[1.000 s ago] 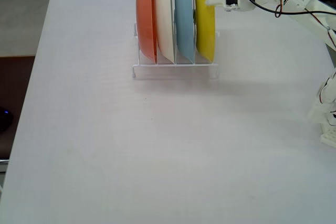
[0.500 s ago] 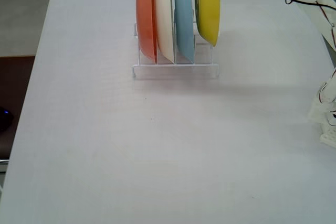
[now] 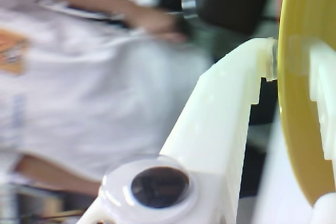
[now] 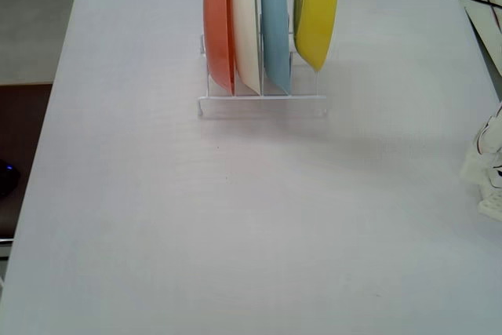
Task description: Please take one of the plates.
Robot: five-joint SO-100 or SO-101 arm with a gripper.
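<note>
The white plastic tool (image 3: 281, 69) pinches the rim of the round, glossy yellow plastic plate (image 4: 317, 9), held upright slightly above the rightmost slot of the clear rack (image 4: 263, 102) at the surface's (image 4: 235, 217) far side, so that thin edge grip could slip, dropping it against the pale blue plate (image 4: 275, 29).

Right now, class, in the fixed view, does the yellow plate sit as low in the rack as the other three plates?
No: the yellow plate hangs with its bottom edge higher than the orange plate, lifted partly out of the rack.
</note>
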